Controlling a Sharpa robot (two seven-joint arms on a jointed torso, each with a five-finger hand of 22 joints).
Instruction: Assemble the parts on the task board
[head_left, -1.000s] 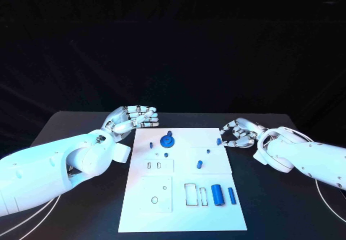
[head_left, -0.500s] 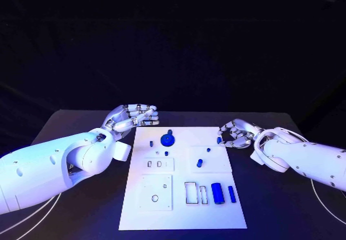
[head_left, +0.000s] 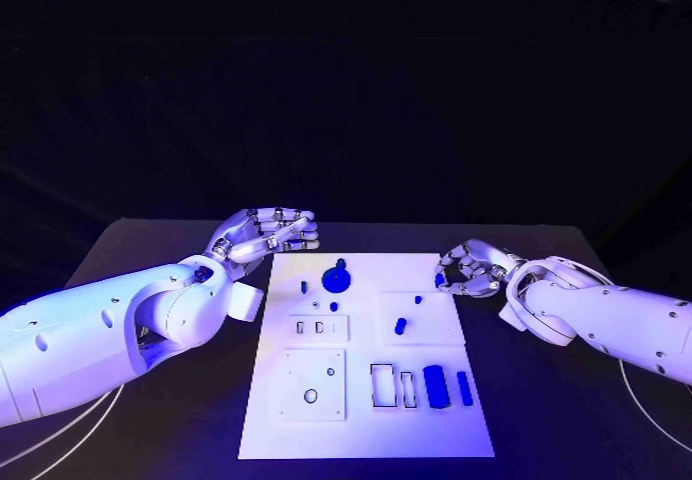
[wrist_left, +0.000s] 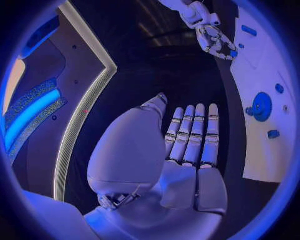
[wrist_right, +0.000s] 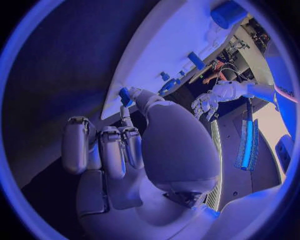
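Nearest us, well on the body side of the right hand (head_left: 469, 268), a stubby blue plastic cylinder (head_left: 434, 385) and a slim blue plastic bar (head_left: 463, 387) lie side by side on the flat white task board (head_left: 368, 430), just beside two empty rectangular slots (head_left: 384, 386). Farther out, roughly level with our right forearm, a short blue peg (head_left: 400, 325) rests on the board.

Beyond that, our right hand hovers at the board's edge. Its thumb and a finger are pinched on a small blue block (wrist_right: 125, 95), while the other fingers curl loosely. We judge the block light, rigid and smooth, so it could slip or twist in a pinch. A grip across its flat sides should keep it square for seating.

Across the board, a round blue disc with a raised knob (head_left: 336, 280) sits just on the near side of our left hand (head_left: 267, 235). It looks stiff and light, and the knob is the obvious place to take it. The left hand holds nothing, its fingers loosely bent over the black table (head_left: 548, 430) at the board's far corner.
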